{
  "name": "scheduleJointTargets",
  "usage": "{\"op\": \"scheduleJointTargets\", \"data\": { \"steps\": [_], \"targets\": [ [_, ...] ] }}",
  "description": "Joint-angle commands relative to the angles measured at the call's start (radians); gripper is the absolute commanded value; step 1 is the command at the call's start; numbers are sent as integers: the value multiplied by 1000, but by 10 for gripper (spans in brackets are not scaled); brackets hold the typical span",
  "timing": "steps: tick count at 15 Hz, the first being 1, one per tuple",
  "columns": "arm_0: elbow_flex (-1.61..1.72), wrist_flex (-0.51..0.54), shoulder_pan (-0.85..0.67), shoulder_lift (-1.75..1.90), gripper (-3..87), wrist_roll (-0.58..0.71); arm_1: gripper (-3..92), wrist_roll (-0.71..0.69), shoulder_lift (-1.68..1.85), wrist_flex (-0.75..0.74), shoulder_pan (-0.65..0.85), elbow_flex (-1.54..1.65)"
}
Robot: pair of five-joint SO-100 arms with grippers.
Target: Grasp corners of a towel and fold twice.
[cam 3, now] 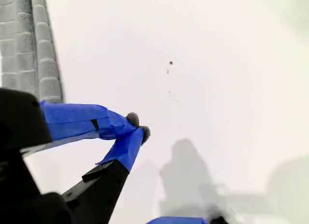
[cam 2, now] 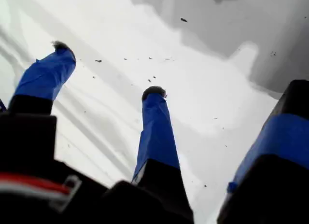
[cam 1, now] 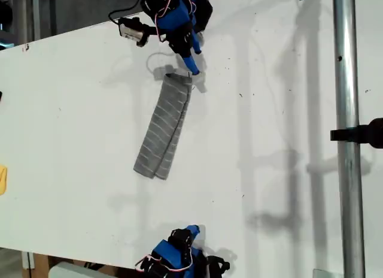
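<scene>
Grey striped towel (cam 1: 163,128) — folded, long, narrow.

Bare worktop (cam 1: 78,110) lies open all round the towel (cam 1: 163,127); only my second pincer (cam 1: 191,67) crowds its far end, tips closed.

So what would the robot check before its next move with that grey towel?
1. Towel lying flat on the table as a narrow strip: ok.
2. My second gripper shut on nothing, beside the towel's end: ok.
3. My first gripper open over bare table: ok.
4. Towel free of both grippers: ok.
5. Both folds finished: cannot tell.
</scene>
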Motion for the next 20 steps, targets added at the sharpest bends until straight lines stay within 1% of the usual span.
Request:
{"op": "scheduleJointTargets", "data": {
  "steps": [1, 2, 3, 4, 5, 6, 7, 9, 10, 13, 15, 16, 17, 18, 20],
  "targets": [
    [232, -152, 69, 298, -29, -71, 334, -26, -25, -28, 80, -6],
    [314, -206, 77, 371, -29, -71, 341, -41, -44, -34, 127, -6],
    [347, -221, 83, 387, -29, -66, 363, -71, -84, -54, 183, -3],
    [362, -222, 89, 388, -29, -52, 503, -137, -158, -109, 235, -11],
    [380, -224, 97, 400, -29, -43, 378, -187, -272, -172, 281, -29],
    [410, -222, 106, 442, -29, -60, 376, -225, -437, -221, 316, -80],
    [454, -218, 117, 515, -29, -77, 383, -233, -615, -236, 342, -150],
    [522, -152, 144, 698, -29, -121, 400, -225, -834, -239, 379, -233],
    [537, -112, 155, 764, -29, -132, 411, -206, -867, -210, 399, -250],
    [535, -104, 153, 779, -29, -94, 411, -186, -772, -195, 453, -216],
    [538, -107, 155, 779, -29, -94, 365, -181, -584, -143, 460, -172],
    [540, -107, 156, 781, -29, -94, 317, -172, -488, -87, 448, -163],
    [541, -107, 155, 782, -29, -94, 250, -146, -410, -35, 420, -160],
    [546, -107, 150, 785, -29, -91, 212, -129, -356, -14, 397, -155],
    [552, -107, 147, 795, -29, -89, 101, -150, -347, -43, 393, -164]
  ]
}}
